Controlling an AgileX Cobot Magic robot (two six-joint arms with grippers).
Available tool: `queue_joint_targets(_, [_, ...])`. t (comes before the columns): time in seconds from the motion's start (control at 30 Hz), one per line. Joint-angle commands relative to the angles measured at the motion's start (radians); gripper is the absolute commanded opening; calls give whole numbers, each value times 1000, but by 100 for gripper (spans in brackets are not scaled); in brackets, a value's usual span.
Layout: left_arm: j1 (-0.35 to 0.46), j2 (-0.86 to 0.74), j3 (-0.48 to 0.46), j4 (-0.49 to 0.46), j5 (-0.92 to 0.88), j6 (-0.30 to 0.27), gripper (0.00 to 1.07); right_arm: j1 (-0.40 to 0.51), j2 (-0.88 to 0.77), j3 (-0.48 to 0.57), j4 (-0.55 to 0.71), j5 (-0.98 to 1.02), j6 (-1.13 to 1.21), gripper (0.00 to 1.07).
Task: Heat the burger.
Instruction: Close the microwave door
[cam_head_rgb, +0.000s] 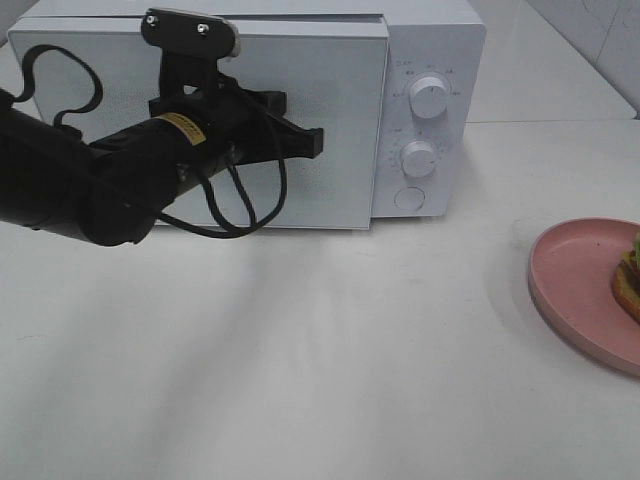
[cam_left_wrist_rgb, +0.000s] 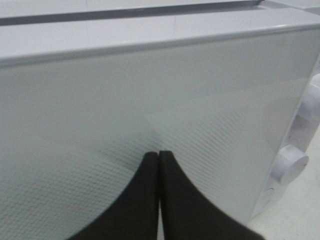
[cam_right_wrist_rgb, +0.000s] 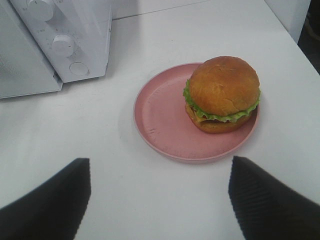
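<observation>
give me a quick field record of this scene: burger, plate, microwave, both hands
burger: on the pink plate, toward one side, untouched
microwave: white, door looks slightly ajar, two knobs and a button
left hand: shut, empty, tips at the door
right hand: open, empty, hovering short of the plate
table: white

Left gripper (cam_left_wrist_rgb: 159, 156) jaws pressed together, tips at or just off the microwave door (cam_left_wrist_rgb: 150, 95). Knob (cam_left_wrist_rgb: 291, 164) beside door edge.
</observation>
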Motion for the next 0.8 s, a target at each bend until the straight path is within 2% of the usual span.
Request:
queue_joint_targets(0.03, [-8, 22, -53, -50, 11, 12, 0, -7, -28, 2, -5, -6, -8, 76])
queue_joint_targets(0.07, [-15, 36, -91, -82, 27, 14, 0, -7, -28, 2, -5, -6, -8, 76])
queue_joint_targets(0.13, [-14, 46, -105, -97, 40, 21, 0, -7, -28, 2, -5, -6, -8, 76])
queue_joint_targets(0.17, [-14, 58, -138, -116, 66, 55, 0, -7, -28, 2, -5, -6, -8, 76])
queue_joint_targets(0.23, [-14, 64, -152, -125, 79, 67, 0, -7, -28, 2, -5, -6, -8, 76])
queue_joint_targets(0.3, [-14, 81, -185, -171, 92, 108, 0, -7, -28, 2, -5, -6, -6, 76])
queue_joint_targets(0.4, [-14, 93, -207, -213, 96, 123, 0, -7, -28, 2, -5, -6, -6, 76])
queue_joint_targets(0.43, [-14, 103, -226, -244, 101, 153, 0, -7, -28, 2, -5, -6, -6, 76])
queue_joint_targets(0.53, [-14, 109, -236, -248, 101, 186, 0, -7, -28, 2, -5, -6, -6, 76])
queue_joint_targets(0.8, [-30, 66, -201, -235, 203, 189, 0, -7, -28, 2, -5, -6, -6, 76])
